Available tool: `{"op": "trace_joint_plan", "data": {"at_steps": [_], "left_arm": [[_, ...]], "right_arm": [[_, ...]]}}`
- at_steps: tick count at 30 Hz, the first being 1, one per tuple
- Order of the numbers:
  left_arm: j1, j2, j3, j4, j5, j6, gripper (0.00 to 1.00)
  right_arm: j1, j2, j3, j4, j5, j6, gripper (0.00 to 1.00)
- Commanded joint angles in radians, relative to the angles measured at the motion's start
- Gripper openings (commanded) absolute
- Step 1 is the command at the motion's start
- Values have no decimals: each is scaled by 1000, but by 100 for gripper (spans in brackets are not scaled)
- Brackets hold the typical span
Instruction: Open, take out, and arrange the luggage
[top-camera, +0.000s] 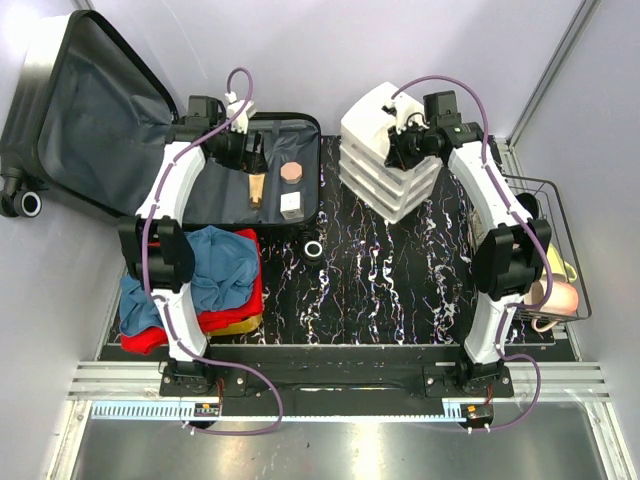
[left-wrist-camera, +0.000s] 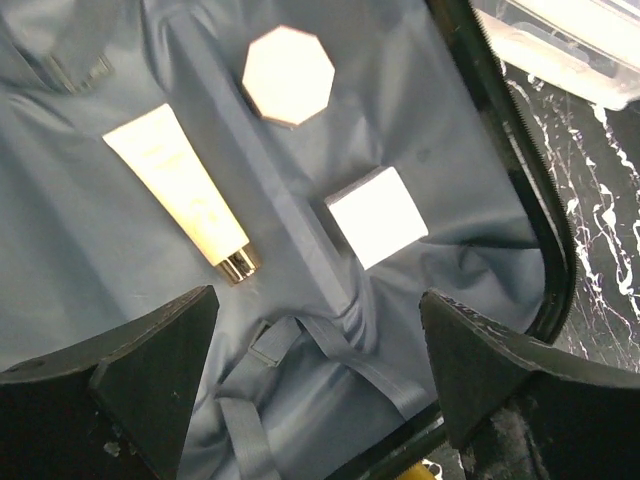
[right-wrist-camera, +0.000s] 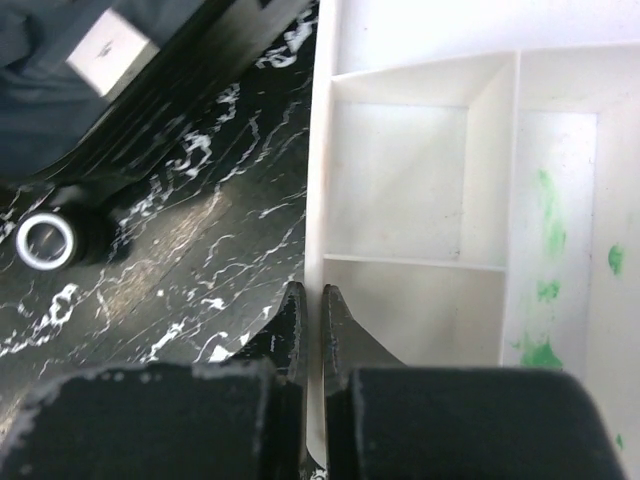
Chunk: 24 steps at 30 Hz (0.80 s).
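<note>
- Luggage (top-camera: 215, 195) lies open at the far left of the table: lid propped back toward the corner, base flat with the grey lining up.
- Left gripper (left-wrist-camera: 318, 300) hovers over the base, jaws wide apart, holding nothing.
- Three items remain on the lining, all on the far side of the jaws in the wrist view: cream tube (left-wrist-camera: 180, 195), white box (left-wrist-camera: 377, 217), pink octagonal compact (left-wrist-camera: 288, 75).
- Tube is ahead-left and the box ahead-right, both near; the compact is furthest off.
- The tube's long axis runs diagonally, gold cap end toward the jaws, so it lies skewed to the line between the fingers. My judgement: the wrist needs a turn to close across its width.
- The box sits skewed to the jaws too, but looks the easier grab.
- Right gripper (right-wrist-camera: 310, 300) is off to the right, jaws together on the outer wall of the white organizer (right-wrist-camera: 395, 165), compartments bare.
- The left arm is clearly nearer the luggage; the right is occupied.
</note>
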Motion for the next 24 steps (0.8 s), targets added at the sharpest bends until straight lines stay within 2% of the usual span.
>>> {"op": "trace_joint_plan", "data": {"at_steps": [1,7,11,16,24], "left_arm": [[-32,59,27,-11,-49,-91,87],[-96,110,-57,70,-67,-195,85],[-116,113,-120,166,-98,-296,85],[-141,121,-154,200,-147,-309,83],[-168,152,-174,210,-190,-350,77]], "right_arm": [[38,-83,-78,-60,-126,-44,0],[42,-131,-138,-61,-86,-84,0],[41,-152,-167,-58,19,-128,0],[36,-171,-191,-55,113,-219,0],[27,-240,-259,-57,101,-289,2]]}}
